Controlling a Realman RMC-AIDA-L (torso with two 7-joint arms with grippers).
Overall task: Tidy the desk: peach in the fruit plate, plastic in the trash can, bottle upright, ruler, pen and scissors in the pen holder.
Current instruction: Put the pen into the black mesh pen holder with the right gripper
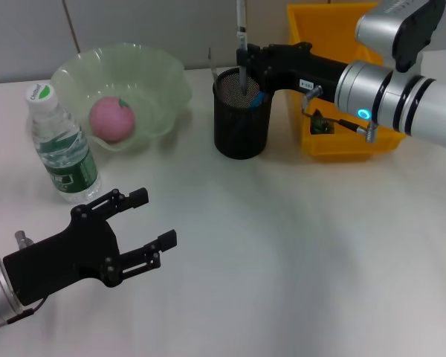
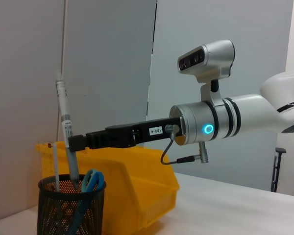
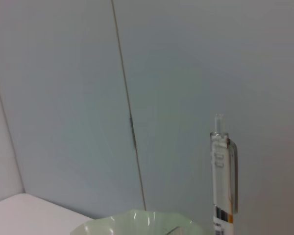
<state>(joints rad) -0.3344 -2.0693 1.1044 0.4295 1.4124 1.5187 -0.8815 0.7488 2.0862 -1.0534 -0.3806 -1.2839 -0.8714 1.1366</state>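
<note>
Figure: head view, read from left to right with the pen holder as landmark. Well to its left and nearer the robot we see the left pincer, fingers spread and holding nothing, hovering over the bench. The bottle stands upright far left of the holder; between them sits the fruit plate with the peach inside.

At the holder itself, the right pincer reaches in from the right and grips the pen. The pen's long axis is near vertical, its lower end already inside the mesh, beside the blue-handled scissors and a thin pale ruler. We judge a release suffices.

Right of the holder stands the yellow bin, touching nothing.
</note>
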